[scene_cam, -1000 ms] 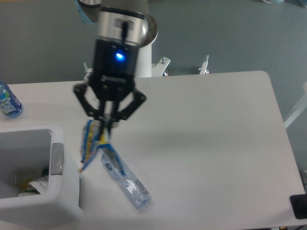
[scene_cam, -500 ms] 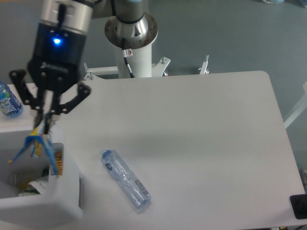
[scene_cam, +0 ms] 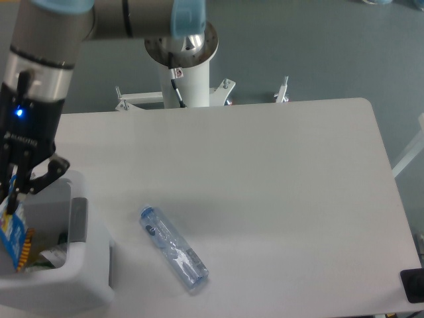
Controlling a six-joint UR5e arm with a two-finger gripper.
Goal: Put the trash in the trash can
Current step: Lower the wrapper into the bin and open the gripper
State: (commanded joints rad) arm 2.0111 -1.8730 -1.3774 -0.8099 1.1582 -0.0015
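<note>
Gripper point(scene_cam: 12, 196) w/ jaws pinched on wrapper point(scene_cam: 13, 237), which hangs straight below them, apparently inside the trash can point(scene_cam: 85, 265) opening; bottle point(scene_cam: 173, 248) lies well apart, diagonal on table point(scene_cam: 285, 179).

The gripper point(scene_cam: 12, 196) hangs over the open white trash can point(scene_cam: 86, 278), pinching the blue foil wrapper point(scene_cam: 13, 232) that dangles inside its rim; the crushed clear bottle point(scene_cam: 173, 248) lies apart on the table point(scene_cam: 278, 185)
</note>
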